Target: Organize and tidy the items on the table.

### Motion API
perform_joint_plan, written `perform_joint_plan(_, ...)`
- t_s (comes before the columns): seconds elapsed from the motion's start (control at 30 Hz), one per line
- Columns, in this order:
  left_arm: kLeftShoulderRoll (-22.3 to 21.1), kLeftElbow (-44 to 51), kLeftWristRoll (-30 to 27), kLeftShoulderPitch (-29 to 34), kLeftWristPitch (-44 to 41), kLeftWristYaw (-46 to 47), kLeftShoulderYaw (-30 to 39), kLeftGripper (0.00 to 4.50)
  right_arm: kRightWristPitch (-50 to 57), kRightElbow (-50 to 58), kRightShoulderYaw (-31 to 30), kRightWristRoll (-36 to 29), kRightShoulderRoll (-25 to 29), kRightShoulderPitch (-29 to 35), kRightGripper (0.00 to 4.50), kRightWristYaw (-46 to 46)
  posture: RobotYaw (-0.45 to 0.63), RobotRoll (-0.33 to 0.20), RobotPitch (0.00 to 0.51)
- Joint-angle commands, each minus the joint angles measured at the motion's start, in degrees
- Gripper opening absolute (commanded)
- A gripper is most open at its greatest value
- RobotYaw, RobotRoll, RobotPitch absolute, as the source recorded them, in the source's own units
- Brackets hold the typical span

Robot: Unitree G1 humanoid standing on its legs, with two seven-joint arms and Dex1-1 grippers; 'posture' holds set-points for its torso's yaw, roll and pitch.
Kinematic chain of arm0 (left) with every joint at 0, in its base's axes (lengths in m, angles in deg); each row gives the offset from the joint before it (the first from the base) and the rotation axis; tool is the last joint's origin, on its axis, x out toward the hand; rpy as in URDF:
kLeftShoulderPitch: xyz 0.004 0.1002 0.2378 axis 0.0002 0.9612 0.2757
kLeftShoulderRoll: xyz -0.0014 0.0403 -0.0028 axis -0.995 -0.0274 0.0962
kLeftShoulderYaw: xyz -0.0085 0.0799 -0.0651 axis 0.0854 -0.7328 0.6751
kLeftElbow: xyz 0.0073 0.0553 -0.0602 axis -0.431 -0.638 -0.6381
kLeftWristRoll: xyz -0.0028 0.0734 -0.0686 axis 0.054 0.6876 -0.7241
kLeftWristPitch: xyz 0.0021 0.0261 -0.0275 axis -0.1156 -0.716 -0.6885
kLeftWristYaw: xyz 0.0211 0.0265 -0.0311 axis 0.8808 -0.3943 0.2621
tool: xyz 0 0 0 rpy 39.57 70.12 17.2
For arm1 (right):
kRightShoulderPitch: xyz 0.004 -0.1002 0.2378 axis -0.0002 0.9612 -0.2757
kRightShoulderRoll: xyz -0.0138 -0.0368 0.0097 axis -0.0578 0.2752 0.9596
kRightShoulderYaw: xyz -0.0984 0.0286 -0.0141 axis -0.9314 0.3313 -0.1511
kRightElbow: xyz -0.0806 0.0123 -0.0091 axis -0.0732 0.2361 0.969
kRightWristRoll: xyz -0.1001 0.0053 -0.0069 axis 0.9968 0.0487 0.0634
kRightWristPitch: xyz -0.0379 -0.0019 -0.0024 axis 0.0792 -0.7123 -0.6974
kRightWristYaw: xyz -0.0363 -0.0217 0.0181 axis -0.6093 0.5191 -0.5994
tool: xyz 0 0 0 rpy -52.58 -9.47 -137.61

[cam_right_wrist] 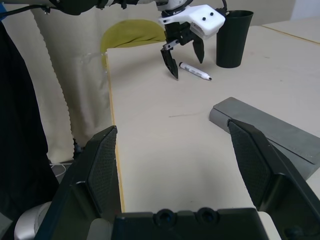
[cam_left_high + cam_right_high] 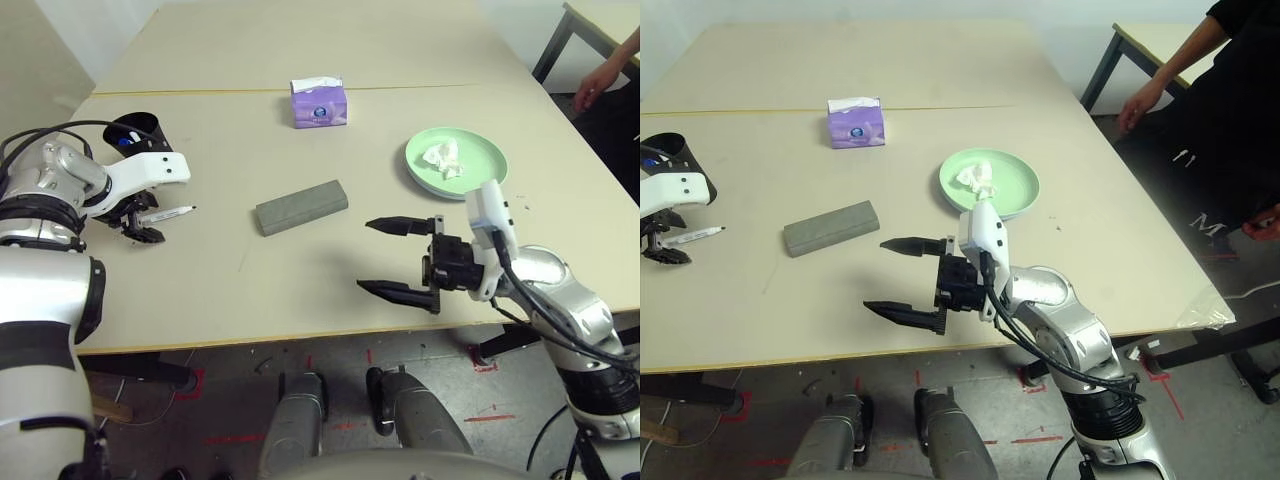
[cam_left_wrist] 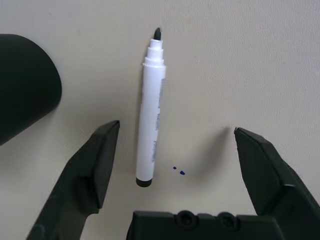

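One white marker [image 3: 151,112], uncapped with a black tip, lies flat near the desk's [image 2: 300,290] left edge, between the spread fingers of the left gripper [image 3: 175,170]; its barrel print is unreadable. One black cup [image 2: 135,135] stands just behind. One grey oblong glasses case [image 2: 301,206] lies mid-desk. One light-green plate [image 2: 470,152], right side, holds one crumpled white tissue [image 2: 441,156]. One purple tissue box [image 2: 318,102] sits farther back. The right gripper [image 2: 400,258] hangs wide open, empty, by the near edge.
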Motion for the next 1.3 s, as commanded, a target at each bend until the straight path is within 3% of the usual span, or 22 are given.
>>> perform_joint_plan(0.03, -0.55, -0.58, 0.85, -0.56, -0.25, -0.35, -0.68, 4.48, -0.51, -0.07, -0.84, 0.59, 0.51, 0.29, 4.5, -0.45, -0.12, 0.0, 0.177)
perform_joint_plan(0.43, -0.09, -0.78, 0.78, 0.06, -2.34, -0.35, -0.6, 4.48, -0.33, 0.51, -0.84, 0.35, 0.78, 0.5, 4.5, -0.19, -0.12, 0.0, 0.183)
perform_joint_plan(0.7, 2.21, -0.89, -2.73, 1.83, -7.88, -2.55, 2.66, 4.48, 0.07, 1.18, -1.04, 0.21, 1.08, 0.47, 4.5, -0.04, -0.13, 0.0, 0.188)
perform_joint_plan(1.3, 2.33, -0.6, -1.88, 4.04, -7.82, -3.08, 1.87, 4.48, 0.55, 1.95, -0.82, -0.21, 1.84, -0.18, 4.5, 0.53, -0.14, 0.0, 0.192)
